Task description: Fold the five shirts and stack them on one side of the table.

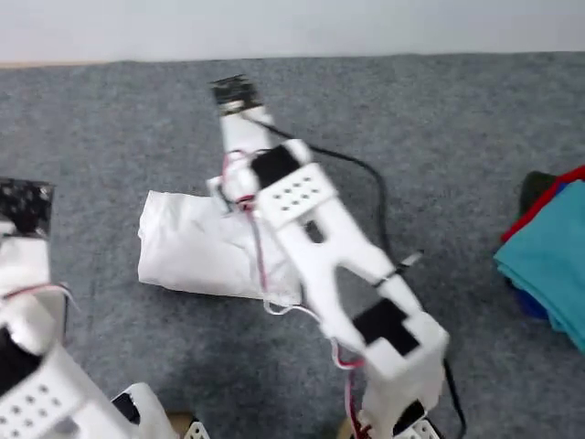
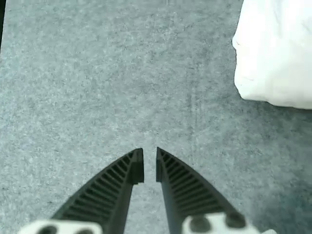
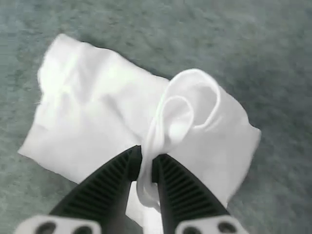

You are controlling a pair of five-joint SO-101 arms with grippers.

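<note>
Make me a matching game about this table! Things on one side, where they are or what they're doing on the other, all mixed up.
1 partly folded white cloth shirt
2 left gripper
3 right gripper
4 pile of teal, red and blue cloth shirts

A above the bare grey table, holding nothing
B off to one side of the table
C pinching a fold of the shirt
D middle of the table

Pairs: 1-D, 2-A, 3-C, 4-B

Shirt stack (image 1: 551,261) partly beyond frame edge
</note>
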